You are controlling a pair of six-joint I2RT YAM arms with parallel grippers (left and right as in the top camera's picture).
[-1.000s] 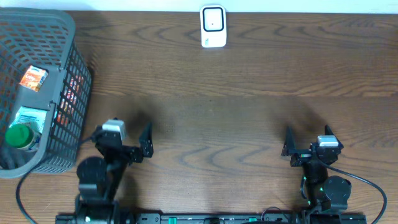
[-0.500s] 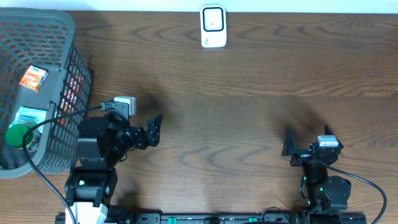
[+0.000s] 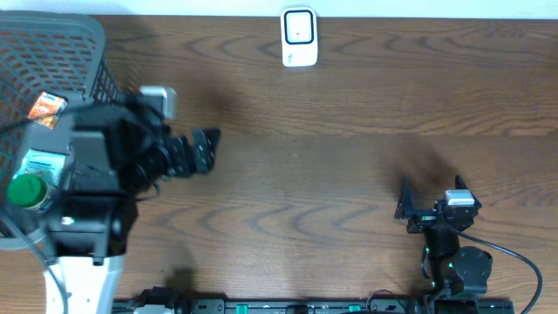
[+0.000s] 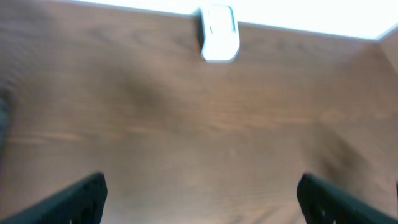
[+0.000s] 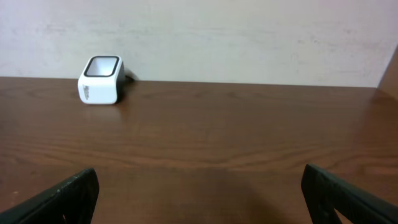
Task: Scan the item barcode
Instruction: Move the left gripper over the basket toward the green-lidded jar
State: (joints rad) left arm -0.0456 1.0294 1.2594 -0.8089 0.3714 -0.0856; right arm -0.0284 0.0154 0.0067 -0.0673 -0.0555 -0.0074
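The white barcode scanner (image 3: 298, 37) stands at the table's far edge, also visible in the left wrist view (image 4: 218, 32) and the right wrist view (image 5: 101, 79). Items lie in the grey basket (image 3: 98, 52) at left: an orange box (image 3: 45, 109), a white and blue packet (image 3: 44, 164) and a green-capped bottle (image 3: 28, 190). My left gripper (image 3: 206, 148) hangs open and empty above bare table just right of the basket; its fingers (image 4: 84, 199) stand wide apart. My right gripper (image 3: 431, 196) rests open and empty at the near right, its fingers (image 5: 68, 196) wide.
The left arm's body covers part of the basket's right side in the overhead view. A pale wall rises behind the scanner. Bare brown wood lies between the two grippers and the scanner.
My left arm has risen and swung away from the near edge toward the basket's right side, staying open. The right arm has not moved.
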